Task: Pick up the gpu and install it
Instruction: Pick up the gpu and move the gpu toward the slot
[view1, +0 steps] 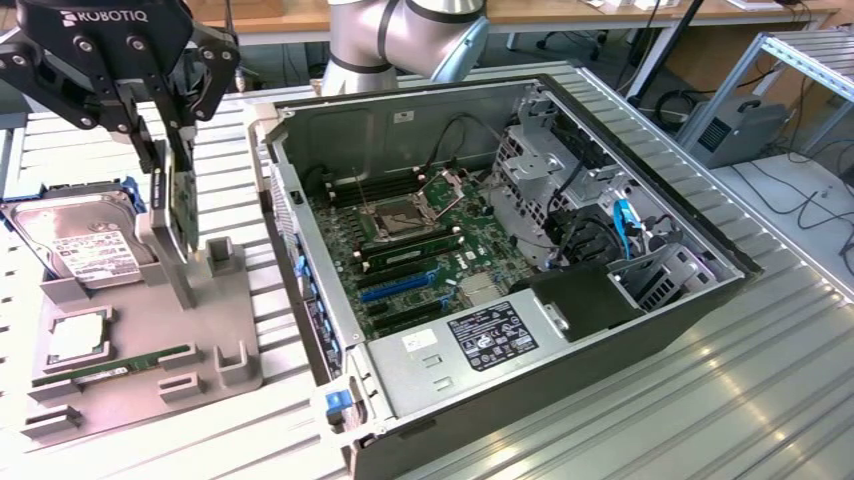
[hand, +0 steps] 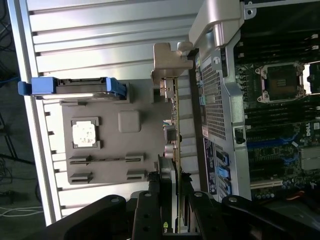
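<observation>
1. Black and clenched, the gripper (view1: 163, 150) grasps the gpu (view1: 175, 205) at its upper edge; the card hangs upright below it, with its thin edge turned to where I stand.
2. Seen from the wrist, the gripper (hand: 176, 200) presses on both flat sides of the gpu (hand: 175, 130); a silver bracket (hand: 167, 65) closes one end of the card.
3. Directly beneath the gripper lies a grey holder tray (view1: 134, 400); the lower edge of the card is close over one of its posts; whether it touches the post or is just above it, I cannot tell.
4. Below the gripper, toward the exterior view's left, a hard drive (view1: 80, 245) with a white label sits on the tray in a blue carrier; lower again are a square processor chip (view1: 78, 338) and a narrow green RAM stick (view1: 114, 368), each in its own place on the tray; the wrist view shows the same tray (hand: 110, 115) with the hard drive (hand: 72, 87), the chip (hand: 83, 134) and the stick (hand: 107, 159).
5. To the exterior view's right of the gripper, just beside the tray, stands an open computer case (view1: 534, 300); a green motherboard (view1: 414, 250) with blue and black slots lies inside it; from the wrist the case (hand: 220, 100) is very near the held card, and the motherboard (hand: 280, 125) is beyond its wall.
6. Everything rests on a table (view1: 747, 400) of aluminium slats.
</observation>
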